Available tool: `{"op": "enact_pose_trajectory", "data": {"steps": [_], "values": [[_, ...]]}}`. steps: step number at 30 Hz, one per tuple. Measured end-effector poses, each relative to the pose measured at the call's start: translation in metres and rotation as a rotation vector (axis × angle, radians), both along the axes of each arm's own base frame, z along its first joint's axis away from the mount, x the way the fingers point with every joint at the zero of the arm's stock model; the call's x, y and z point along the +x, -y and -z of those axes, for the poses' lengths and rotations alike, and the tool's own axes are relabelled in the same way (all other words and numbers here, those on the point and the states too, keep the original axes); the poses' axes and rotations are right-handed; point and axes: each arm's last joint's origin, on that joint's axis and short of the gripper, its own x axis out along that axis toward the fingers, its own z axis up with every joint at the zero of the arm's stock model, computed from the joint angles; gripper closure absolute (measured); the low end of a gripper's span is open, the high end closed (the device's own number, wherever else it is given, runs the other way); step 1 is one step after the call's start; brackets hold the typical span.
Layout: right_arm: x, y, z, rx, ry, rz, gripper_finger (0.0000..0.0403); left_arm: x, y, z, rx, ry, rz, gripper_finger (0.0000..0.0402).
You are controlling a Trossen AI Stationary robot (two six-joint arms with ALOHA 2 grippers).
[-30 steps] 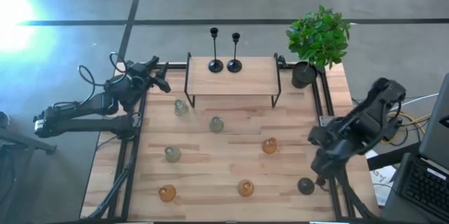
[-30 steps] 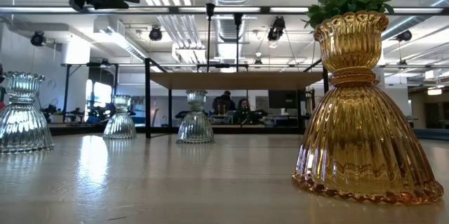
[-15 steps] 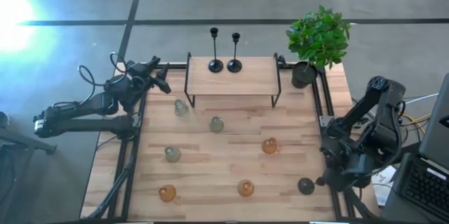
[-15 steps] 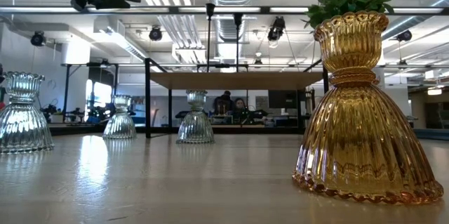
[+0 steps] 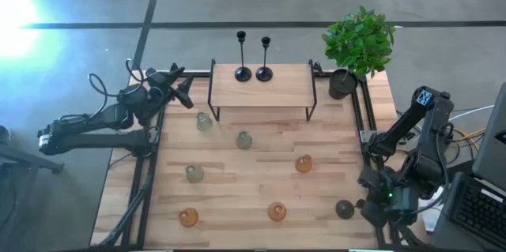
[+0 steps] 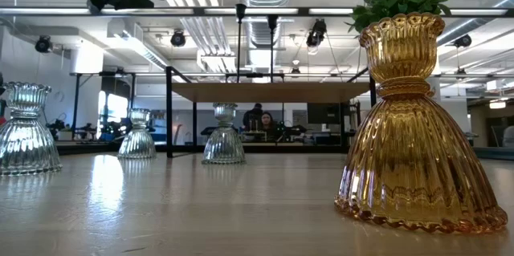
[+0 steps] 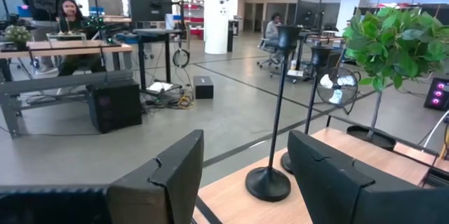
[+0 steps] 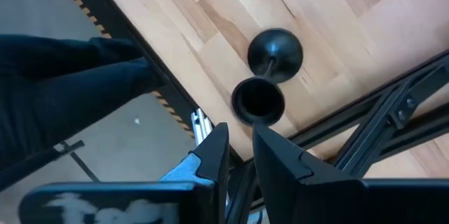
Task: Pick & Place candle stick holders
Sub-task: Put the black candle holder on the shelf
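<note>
High view, items as I log them: two black candlesticks [image 5: 243, 56] upright on the raised shelf [image 5: 262, 86] at the far edge of the counter [image 5: 332, 185]; a third black candlestick [image 5: 345, 208] upright near the near right corner; six glass holders [image 5: 243, 139], pale green and amber, spread over the counter's middle.

Right hand [image 8: 238, 150]: above that corner candlestick [image 8: 266, 76], over the counter's right side, fingers nearly together, holding nothing.

Left hand [image 7: 245, 175]: by the far left corner, fingers half open, empty, facing the shelf candlesticks [image 7: 275, 112].

Risk, in my judgement: the corner candlestick is slim and probably top-heavy; a descent slightly off its stem could tip it over the edge. Fingers need opening first.
</note>
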Motion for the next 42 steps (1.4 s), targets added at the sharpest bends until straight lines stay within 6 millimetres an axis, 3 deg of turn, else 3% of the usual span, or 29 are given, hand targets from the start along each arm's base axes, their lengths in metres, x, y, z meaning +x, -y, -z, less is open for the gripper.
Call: {"op": "enact_pose_trajectory", "data": {"steps": [26, 36, 42], "values": [[0.001, -0.001, 0.038, -0.021, -0.022, 0.032, 0.0344, 0.0, 0.0, 0.003, 0.003, -0.042, 0.004, 0.0188], [0.0, 0.0, 0.04, -0.023, -0.023, 0.044, 0.0344, 0.0, 0.0, 0.003, 0.009, -0.051, 0.0, 0.0188], [0.001, -0.001, 0.03, -0.001, -0.016, 0.043, 0.0344, 0.0, 0.0, 0.003, 0.01, -0.052, 0.0, 0.0188]]}}
